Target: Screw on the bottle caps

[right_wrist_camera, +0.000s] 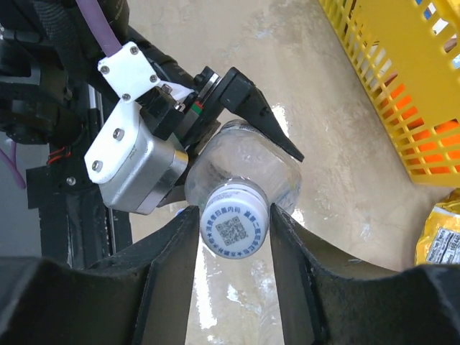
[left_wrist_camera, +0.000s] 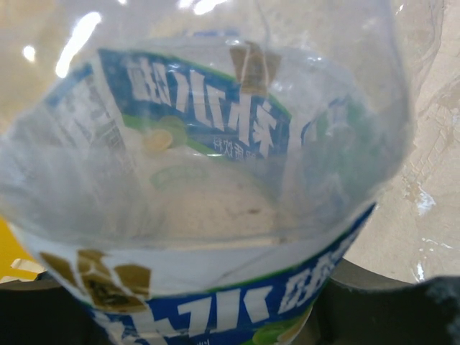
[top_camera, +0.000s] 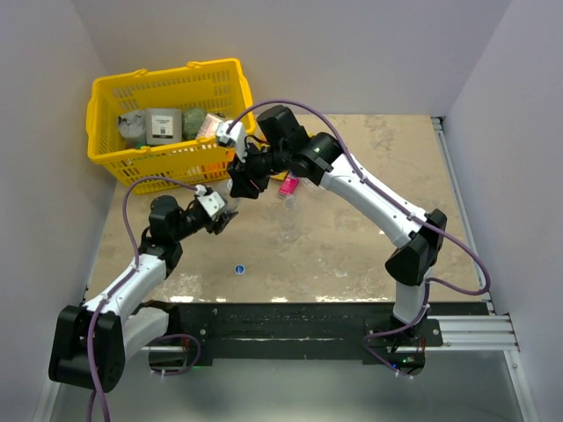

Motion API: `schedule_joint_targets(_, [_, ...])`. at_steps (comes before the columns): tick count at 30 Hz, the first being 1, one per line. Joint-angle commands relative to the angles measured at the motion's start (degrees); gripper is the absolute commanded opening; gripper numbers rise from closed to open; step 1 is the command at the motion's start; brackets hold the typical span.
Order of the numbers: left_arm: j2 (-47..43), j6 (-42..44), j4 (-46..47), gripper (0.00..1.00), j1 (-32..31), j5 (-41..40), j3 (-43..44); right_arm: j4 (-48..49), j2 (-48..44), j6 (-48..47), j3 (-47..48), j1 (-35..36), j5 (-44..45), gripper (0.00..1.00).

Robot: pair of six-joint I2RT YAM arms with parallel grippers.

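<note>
The left claw (top_camera: 224,217) clamps the clear, blue-green-labelled plastic bottle (right_wrist_camera: 244,162), neck pointing straight into the right claw (right_wrist_camera: 233,210). Its narrow-set jaws flank the pale round screw cap (right_wrist_camera: 235,228) on that neck; whether they pinch, I cannot tell.

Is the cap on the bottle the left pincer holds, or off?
On. The right wrist view shows the cap seated on the bottle neck, flanked by the right pincer; how tight, cannot tell.

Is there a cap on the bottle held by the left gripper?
Yes, a whitish cap tops the bottle, flanked by the fingers of the right gripper.
</note>
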Motion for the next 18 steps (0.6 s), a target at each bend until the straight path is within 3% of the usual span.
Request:
schedule_joint_targets(1, [-1.5,-3.7,4.9,0.00,0.2,0.5,0.1,2.6,-0.4,4.0,0.8,0.2,0.1,0.47])
schedule_joint_targets(4, [-1.4,-3.7,4.5,0.00,0.2,0.9,0.1,4.1,0.3,5.6,2.2,0.2,0.0,0.48])
schedule_joint_targets(6, [-1.6,-3.9,4.3,0.00,0.2,1.4,0.3,4.6,1.0,5.5,3.2,0.2,-1.1,0.37])
schedule_joint_targets(11, [-1.1,-4.3,4.8,0.00,0.2,2.1,0.4,6.0,2.3,7.8,4.1,0.2,-1.1,0.34])
schedule_joint_targets(14, [-0.8,-4.7,4.8,0.00,0.2,2.4,0.7,6.1,3.0,7.7,5.5,0.2,-1.6,0.25])
schedule_joint_targets(16, [-0.6,-5.3,4.8,0.00,0.2,2.8,0.9,6.4,3.2,6.6,6.0,0.2,-2.0,0.10])
schedule_joint_targets(17, [0.0,-5.2,3.9,0.05,0.2,3.9,1.1,6.5,3.2,6.2,6.3,0.2,-2.2,0.07])
schedule_joint_targets(18, [0.3,-5.2,3.0,0.20,0.2,3.9,1.5,6.2,3.3,5.7,6.8,0.2,-1.9,0.05])
